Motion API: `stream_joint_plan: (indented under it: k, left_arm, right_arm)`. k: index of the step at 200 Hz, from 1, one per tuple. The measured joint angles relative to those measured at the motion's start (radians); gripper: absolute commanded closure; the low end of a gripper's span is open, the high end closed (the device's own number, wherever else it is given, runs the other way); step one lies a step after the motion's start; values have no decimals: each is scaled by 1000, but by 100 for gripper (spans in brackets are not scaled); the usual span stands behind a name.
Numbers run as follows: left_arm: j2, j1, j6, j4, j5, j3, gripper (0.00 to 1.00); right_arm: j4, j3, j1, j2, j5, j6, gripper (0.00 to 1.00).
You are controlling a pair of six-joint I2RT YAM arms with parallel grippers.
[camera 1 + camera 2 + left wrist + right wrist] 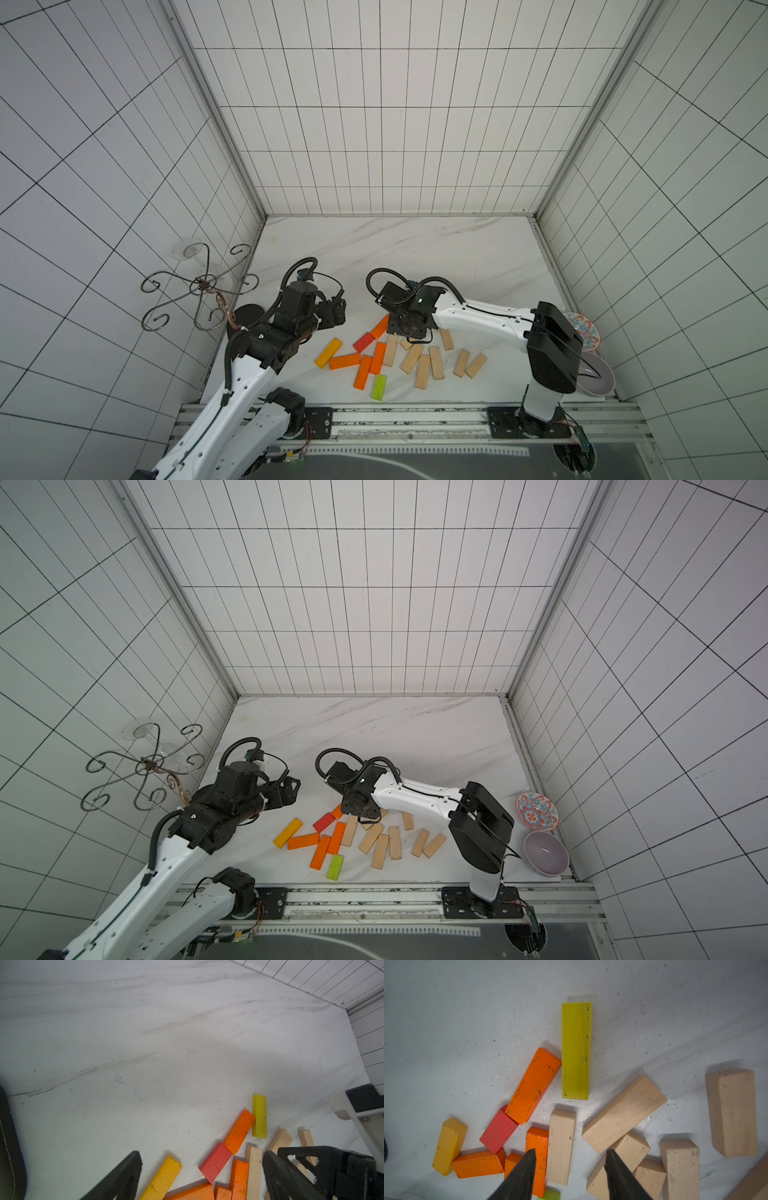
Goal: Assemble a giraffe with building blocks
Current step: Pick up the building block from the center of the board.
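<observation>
**Block lengthwise between the right jaws**

Blocks [371,837] lie flat and scattered on the tabletop [415,249] near its front edge. Nothing is stacked, so the giraffe looks not yet begun.

The right gripper [569,1157] hangs straight over the middle of the scatter. Its jaws are parted and nothing is held. In the right wrist view a pale wood block [561,1147] sits in the gap between the two fingertips. Its long axis runs straight away from the gripper, so the jaws would close across its narrow width. An orange block [537,1155] lies parallel to it and touching its side, right under one fingertip. That finger probably has to come down between the two blocks or it will catch both.

The left gripper [201,1154] stands off at the coloured end of the scatter, spread wide and empty. A yellow block [162,1178] and a red block [215,1161] lie ahead of its fingers, both slanted across its closing line. For the pale block the right arm is clearly the nearer one, and it is already lined up.
</observation>
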Motion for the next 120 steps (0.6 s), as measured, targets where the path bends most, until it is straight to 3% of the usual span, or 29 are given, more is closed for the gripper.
stream_joint_plan:
  k: [35,104,120]
  left_arm:
    - [16,-48,-56,-5,73,-6,24]
    - [56,-426,-301,-18,52,-144,39]
    - [55,-559,-387,-25,34,-165,39]
  right_arm:
    - [1,-10,0,-1,0,0,44]
    - [4,-87,-47,-76,6,-3,44]
    - [3,-111,-79,-106,11,-7,44]
